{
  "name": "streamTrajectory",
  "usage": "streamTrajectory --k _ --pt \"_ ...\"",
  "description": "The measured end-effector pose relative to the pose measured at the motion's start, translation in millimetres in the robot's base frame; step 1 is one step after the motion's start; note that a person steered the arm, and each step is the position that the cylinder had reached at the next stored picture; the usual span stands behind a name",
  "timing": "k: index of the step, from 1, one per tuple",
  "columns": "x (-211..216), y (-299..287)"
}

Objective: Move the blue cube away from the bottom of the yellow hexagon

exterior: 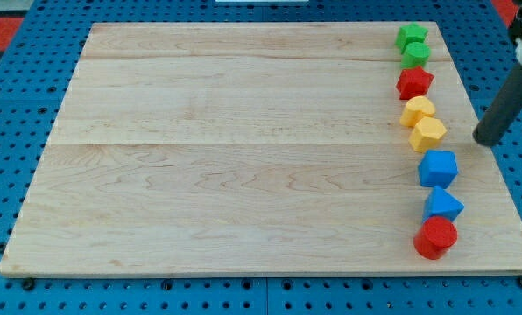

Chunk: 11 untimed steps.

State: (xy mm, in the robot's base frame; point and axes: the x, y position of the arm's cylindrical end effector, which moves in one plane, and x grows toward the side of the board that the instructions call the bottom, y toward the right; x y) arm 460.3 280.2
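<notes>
1. A pale wooden table (pixel 243 131) lies on blue pegboard.
2. I have no fingers, just my tip (pixel 483 140), right of the yellow hexagon (pixel 428 133).
3. The blue cube (pixel 438 167) sits just nearer than it.
4. Best to circle round, then push the cube leftward

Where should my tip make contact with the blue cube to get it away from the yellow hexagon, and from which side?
Press its upper face, the one toward the yellow hexagon, and push the blue cube toward the view's lower left, since the blue triangular block sits directly below. My tip is up and right of the cube, so it likely must slip between the two first.
</notes>
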Motion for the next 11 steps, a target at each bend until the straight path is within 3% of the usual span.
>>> streamTrajectory --k 1,2,4,10,11 --pt "24.7 -17.5" --pt "24.7 -17.9" --pt "24.7 -83.9" --pt "42.3 -80.6" --pt "49.0 -144.2"
